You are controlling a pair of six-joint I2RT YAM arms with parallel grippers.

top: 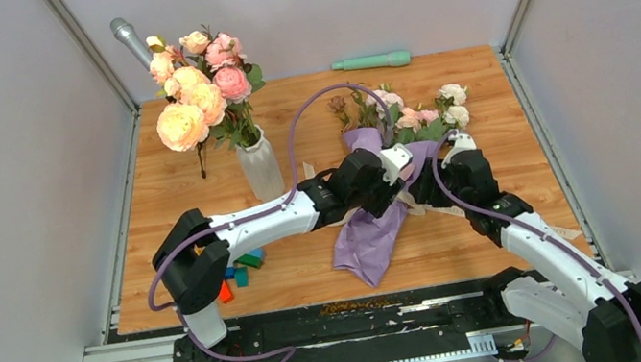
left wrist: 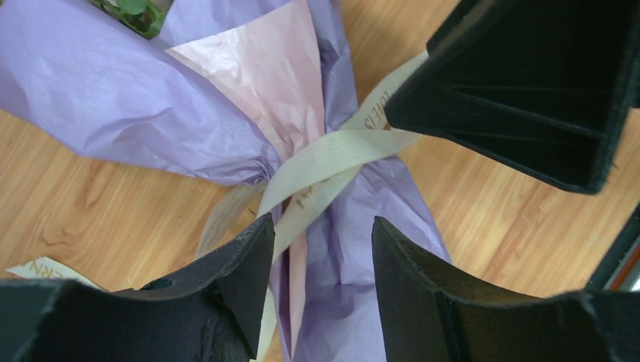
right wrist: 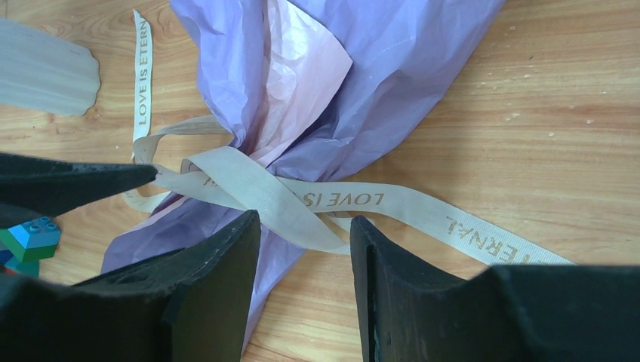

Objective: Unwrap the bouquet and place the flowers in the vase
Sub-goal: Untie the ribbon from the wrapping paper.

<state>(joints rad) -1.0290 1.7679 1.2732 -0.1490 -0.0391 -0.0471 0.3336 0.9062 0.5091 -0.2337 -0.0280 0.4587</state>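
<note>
The lilac-paper bouquet of small pale roses (top: 367, 242) lies on the wooden tabletop (top: 501, 118). The left claw (left wrist: 323, 241) and right claw (right wrist: 306, 235) both stand half open above its beige ribbon (right wrist: 249, 185), holding nothing.

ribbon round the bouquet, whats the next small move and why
Probably close the right end effector on the ribbon strand lying between its open fingers, to pull it loose. The ribbon is cinched round the lilac paper, and the left end effector hovers open nearby, gripping nothing.
</note>
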